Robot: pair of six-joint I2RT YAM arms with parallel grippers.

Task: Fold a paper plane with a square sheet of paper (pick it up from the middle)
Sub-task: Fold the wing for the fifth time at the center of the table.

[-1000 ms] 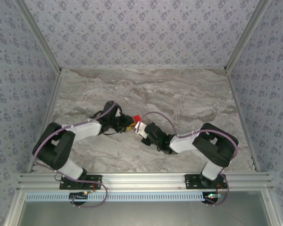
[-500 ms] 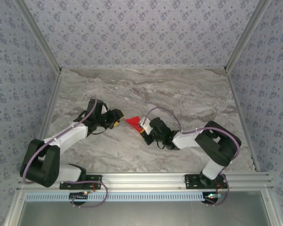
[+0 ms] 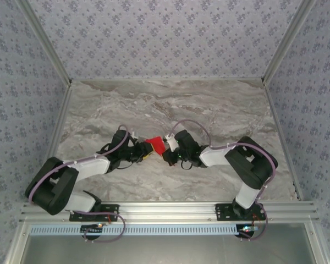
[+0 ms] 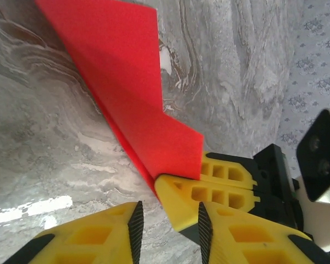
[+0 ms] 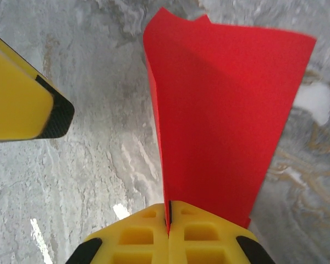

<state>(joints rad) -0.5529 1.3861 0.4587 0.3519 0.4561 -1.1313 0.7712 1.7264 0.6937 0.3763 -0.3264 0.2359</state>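
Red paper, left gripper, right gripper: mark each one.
red paper (image 5: 225,93), right wrist view, on its broad folded face.
right gripper (image 5: 168,212), right wrist view, where its shut fingertips pinch the red paper.
left gripper (image 4: 168,220), left wrist view, midway between its open fingertips.

Premises: a robotics laboratory test cell, not a domestic or commercial room.

Evidence:
- Two robot arms, the left arm (image 3: 71,170) and the right arm (image 3: 236,159), are bolted to an aluminium rail (image 3: 165,208) along the near edge of a desk (image 3: 220,110) with a grey marble-pattern top.
- A slotted strip (image 3: 165,229) runs just below the rail.
- Aluminium frame posts (image 3: 44,41) mark the corners.
- Wall panels (image 3: 165,38) in a repeating blue-grey floral print close three sides.
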